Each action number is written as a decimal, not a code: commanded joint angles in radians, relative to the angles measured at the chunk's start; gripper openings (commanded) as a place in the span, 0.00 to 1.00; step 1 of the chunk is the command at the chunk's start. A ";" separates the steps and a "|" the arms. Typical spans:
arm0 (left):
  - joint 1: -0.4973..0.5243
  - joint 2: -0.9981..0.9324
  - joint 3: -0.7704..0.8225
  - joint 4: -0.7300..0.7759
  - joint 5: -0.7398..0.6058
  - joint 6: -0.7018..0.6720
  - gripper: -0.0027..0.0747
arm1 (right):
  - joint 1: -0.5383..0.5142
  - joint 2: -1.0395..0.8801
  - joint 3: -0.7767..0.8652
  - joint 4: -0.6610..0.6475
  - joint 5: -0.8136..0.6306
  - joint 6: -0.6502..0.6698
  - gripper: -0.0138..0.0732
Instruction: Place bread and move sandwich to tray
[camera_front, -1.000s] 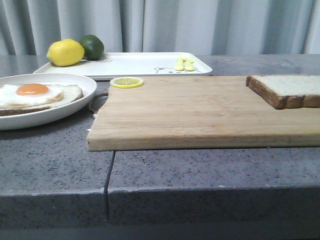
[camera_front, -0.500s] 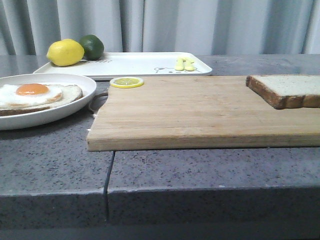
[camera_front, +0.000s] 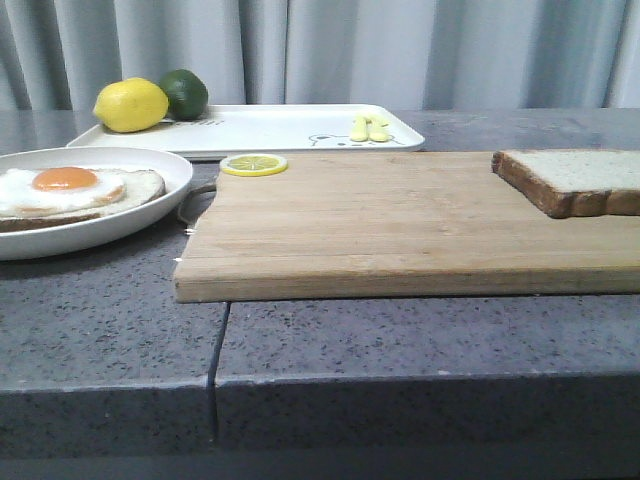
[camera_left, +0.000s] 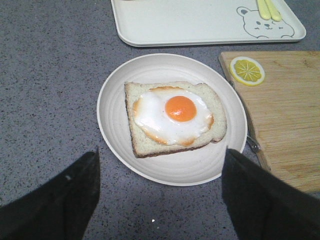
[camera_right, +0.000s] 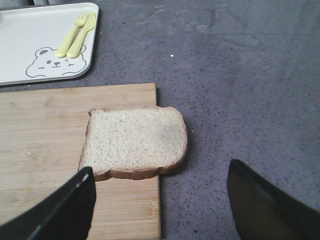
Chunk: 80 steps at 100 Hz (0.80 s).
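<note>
On the left side of the gray table (camera_front: 400, 340) sits a round white plate (camera_front: 150, 205); on it lies the sandwich (camera_front: 75, 190), one slice of brown-crusted bread with a fried egg on top, the orange yolk in the middle of the white. The left gripper (camera_left: 160, 192) hangs over the near edge of that plate; its two black fingers (camera_left: 60, 200) are spread wide apart, one on each side, and they hold nothing.

Behind the plate is the tray (camera_front: 270, 128), white and flat, with a little bear drawn on it; a lemon (camera_front: 130, 105) and an avocado (camera_front: 185, 93) rest at its far left end, touching each other; a small yellow fork and knife (camera_front: 368, 127) lie side by side near its right end.

Next comes the wooden cutting board (camera_front: 400, 225), just beside the plate; a lemon slice (camera_front: 253, 164) lies flat on its far left corner.

At the right end of the board lies the bread (camera_front: 575, 180), pale with a dark crust; in the right wrist view its one edge sticks out past the side of the board over the table. The right gripper (camera_right: 160, 200) hangs over the bread; its fingers (camera_right: 62, 210) are wide apart too, empty and not touching the slice.
</note>
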 joint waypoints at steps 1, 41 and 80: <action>-0.009 0.002 -0.034 -0.024 -0.052 0.002 0.62 | 0.002 0.008 -0.033 -0.008 -0.081 -0.001 0.79; -0.009 0.002 -0.034 -0.024 -0.052 0.002 0.57 | 0.002 0.008 -0.033 -0.012 -0.079 -0.001 0.79; -0.009 0.002 -0.034 -0.024 -0.052 0.002 0.57 | -0.159 0.094 -0.033 0.244 -0.101 -0.231 0.79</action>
